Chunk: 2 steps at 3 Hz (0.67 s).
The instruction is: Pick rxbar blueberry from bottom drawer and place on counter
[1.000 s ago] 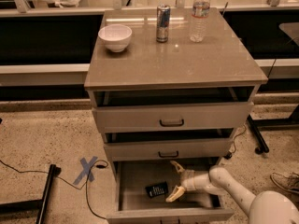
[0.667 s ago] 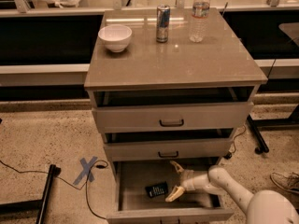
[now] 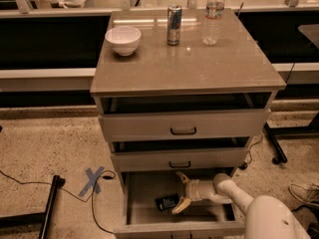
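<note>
the gripper (image 3: pixel 178 193) is found inside the bottom drawer (image 3: pixel 149 228), advanced only slightly toward the rxbar blueberry (image 3: pixel 167 202) over the last second. its fingers are spread apart and nothing is clasped. the bar lies flat just left of the lower finger, unmoved. a grasp is judged imminent. the counter (image 3: pixel 199 68), well above, is not yet served.

Rxbar blueberry (image 3: pixel 167 202): small flat dark bar with pale lettering, lying flat and skewed near the middle of the bottom drawer (image 3: pixel 127 203) floor. Bottom drawer is grey-beige, lowest of three, pulled out. Gripper (image 3: pixel 178 193) is inside the drawer just right of the bar, jaws spread wide, the lower one by the bar's edge. Table (image 3: pixel 199 68): glossy grey-brown square cabinet top.
</note>
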Each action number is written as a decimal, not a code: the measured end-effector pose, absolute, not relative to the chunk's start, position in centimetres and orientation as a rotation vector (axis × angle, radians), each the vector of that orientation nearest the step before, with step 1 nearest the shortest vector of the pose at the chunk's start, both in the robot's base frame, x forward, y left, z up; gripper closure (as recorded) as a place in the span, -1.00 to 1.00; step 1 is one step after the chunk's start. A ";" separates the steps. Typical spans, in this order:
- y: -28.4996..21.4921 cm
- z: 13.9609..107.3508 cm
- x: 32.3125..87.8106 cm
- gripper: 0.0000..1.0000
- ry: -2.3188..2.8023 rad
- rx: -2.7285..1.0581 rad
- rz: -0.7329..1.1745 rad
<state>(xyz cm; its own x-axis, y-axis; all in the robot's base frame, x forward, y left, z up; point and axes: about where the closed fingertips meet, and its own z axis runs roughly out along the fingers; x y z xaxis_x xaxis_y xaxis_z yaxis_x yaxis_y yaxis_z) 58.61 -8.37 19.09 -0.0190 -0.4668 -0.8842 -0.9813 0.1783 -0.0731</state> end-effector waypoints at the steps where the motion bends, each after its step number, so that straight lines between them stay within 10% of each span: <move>1: -7.3 15.7 59.5 -1.00 1.653 -1.514 0.730; 2: -7.2 13.9 59.8 -1.00 1.649 -1.597 0.734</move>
